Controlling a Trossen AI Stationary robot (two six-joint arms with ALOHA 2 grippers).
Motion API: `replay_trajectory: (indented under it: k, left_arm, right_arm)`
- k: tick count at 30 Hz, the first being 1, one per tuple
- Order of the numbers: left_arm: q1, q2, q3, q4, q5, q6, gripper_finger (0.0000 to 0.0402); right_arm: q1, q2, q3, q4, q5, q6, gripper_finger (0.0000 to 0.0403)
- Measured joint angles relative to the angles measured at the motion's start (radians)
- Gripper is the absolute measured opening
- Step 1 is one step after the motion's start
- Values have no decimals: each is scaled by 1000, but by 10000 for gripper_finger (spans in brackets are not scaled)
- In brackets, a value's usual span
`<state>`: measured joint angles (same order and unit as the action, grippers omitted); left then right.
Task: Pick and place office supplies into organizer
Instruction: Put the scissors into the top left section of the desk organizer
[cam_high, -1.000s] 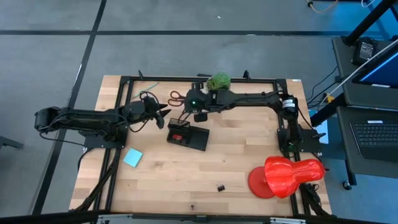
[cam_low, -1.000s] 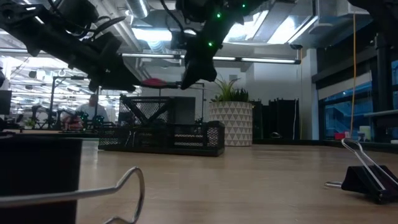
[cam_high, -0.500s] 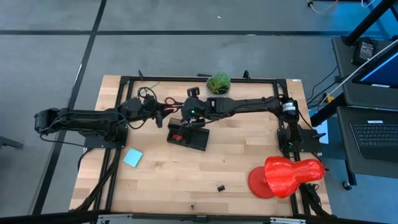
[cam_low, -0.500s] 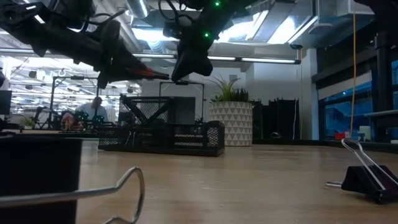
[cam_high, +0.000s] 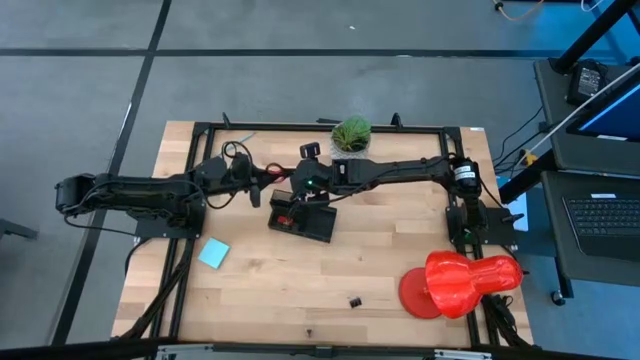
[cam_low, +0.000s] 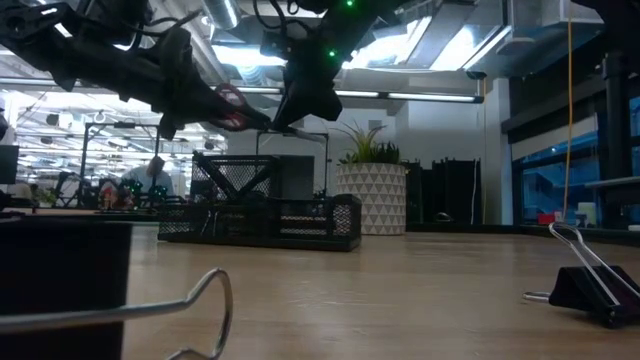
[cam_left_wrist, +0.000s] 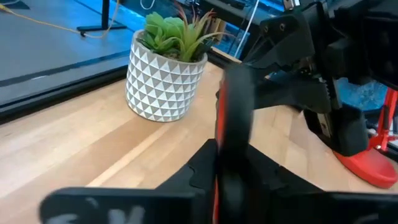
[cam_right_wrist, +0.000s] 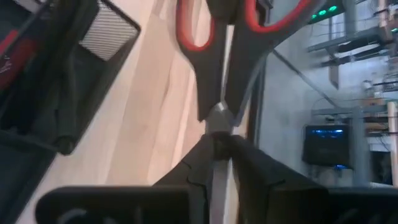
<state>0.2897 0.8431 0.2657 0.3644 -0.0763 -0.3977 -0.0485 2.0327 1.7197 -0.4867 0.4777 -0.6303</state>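
There is one pair of scissors (cam_right_wrist: 217, 56) with red handles, and it is held in the air between the two arms, above the table (cam_high: 400, 270) and just beside the back edge of the one black organizer (cam_high: 301, 220). The right gripper (cam_high: 297, 188) has its jaws clamped on the blades near the pivot; the right wrist view shows the two dark fingers pressed on the metal, with the two red handle loops pointing away from that arm. The left gripper (cam_high: 262, 177) has its jaws closed on the handle end; in the left wrist view a red and dark handle (cam_left_wrist: 233, 124) stands upright between its fingers. In the low view the scissors (cam_low: 232, 105) hang higher than the mesh organizer (cam_low: 262, 210), between both grippers. The organizer stands near the middle of the table and something red lies in it; I cannot tell what it is. One light blue notepad (cam_high: 213, 254) lies flat near the left front part of the table, well apart from the organizer. In the high view one black clip (cam_high: 354, 301) lies near the front edge; the low view shows two binder clips close to the camera. One potted plant (cam_high: 351, 132) stands at the back edge, and one large red object (cam_high: 460, 283) is at the right front corner
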Motion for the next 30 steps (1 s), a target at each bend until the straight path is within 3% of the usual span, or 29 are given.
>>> replay_trajectory:
  k: [9, 14, 17, 19, 21, 25, 30]
  left_arm:
    - [-1, 0, 0, 0, 3, 29, 27]
    - [1, 0, 0, -1, -19, 41, 27]
    - [1, 0, 0, -1, -19, 45, 27]
    - [0, 0, 0, -1, -14, 64, 27]
    - [1, 0, 0, 1, -6, 86, 27]
    - [0, 0, 0, 6, 50, 107, 27]
    - [1, 0, 0, 6, 125, 133, 27]
  right_arm:
    - [10, 0, 0, -26, 1, 2, 60]
    - [32, -17, 0, -77, 1, 18, 98]
    - [45, -61, 0, -134, -9, 119, 129]
    - [45, -98, 0, -220, -54, 191, 143]
    - [38, -143, -17, -283, -166, 258, 153]
    - [16, -268, -135, -243, -375, 332, 162]
    - [9, -474, -415, 2, -382, 381, 163]
